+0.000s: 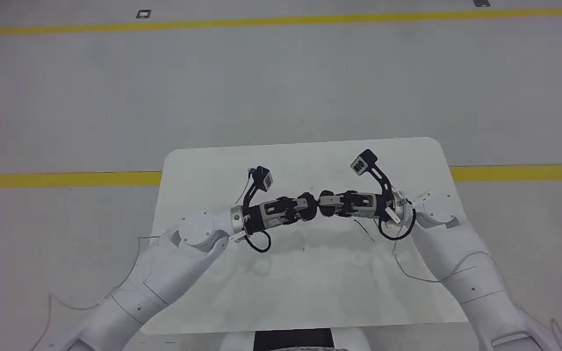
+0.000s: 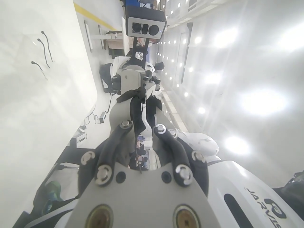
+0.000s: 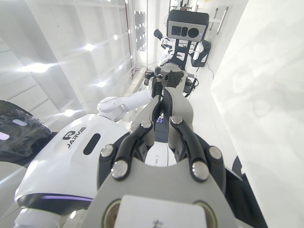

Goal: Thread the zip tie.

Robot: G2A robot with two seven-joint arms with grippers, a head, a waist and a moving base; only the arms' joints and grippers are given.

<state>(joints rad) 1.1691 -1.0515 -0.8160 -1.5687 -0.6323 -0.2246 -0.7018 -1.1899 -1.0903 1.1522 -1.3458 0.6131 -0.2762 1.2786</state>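
Both arms meet tip to tip above the middle of the white table. My left gripper comes in from the left side, and its black fingers are closed together. A thin black zip tie runs from those tips back toward the palm. Facing it is my right gripper, whose fingers are also pressed together at the tips. The left gripper's tip sits right against them. The tie's part between the two sets of tips is hidden.
Three spare black zip ties lie side by side on the table below the right arm. Each wrist carries a camera on a black bracket. Yellow floor lines run beyond the table.
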